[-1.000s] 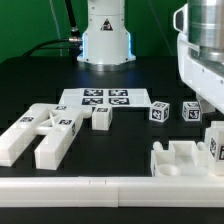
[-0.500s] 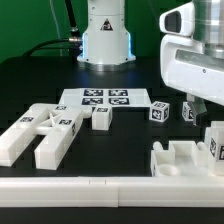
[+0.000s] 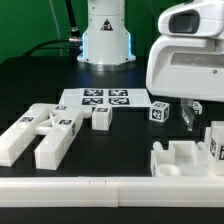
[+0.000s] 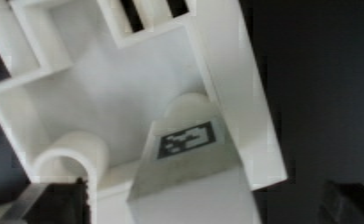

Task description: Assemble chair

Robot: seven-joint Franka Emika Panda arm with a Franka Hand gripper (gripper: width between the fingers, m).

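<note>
Clearly the chair is at an early stage: as far as both views show, one block stands in the socket of a notched part, its other white parts lie loose on the black table point(image 3: 30, 85) and I see no joint that is surely made.

At the exterior view's left lie the long blocks point(image 3: 40, 132), side by side with a gap bridged by a cross piece; whether they are already fixed to each other I cannot tell. Just beside them, toward the middle, stands a small block point(image 3: 101, 118). Behind it lies the marker board point(image 3: 100, 97), flat and bare of parts. To the exterior view's right of that board sits a small cube point(image 3: 160, 112); a second cube next to it is partly hidden behind the arm.

The gripper point(image 3: 198, 120) hovers over the notched part point(image 3: 182, 157), which rests near the front at the exterior view's right, just behind the long plain rail point(image 3: 90, 188). Its jaws stand wide apart and hold nothing. The wrist view is filled by that same notched part point(image 4: 143, 90), seen close, with a separate tagged block standing in it.

My judgement: screwing the upright block into this part is the step in hand, and all the other joining of blocks, cubes and plate seems left to do.
</note>
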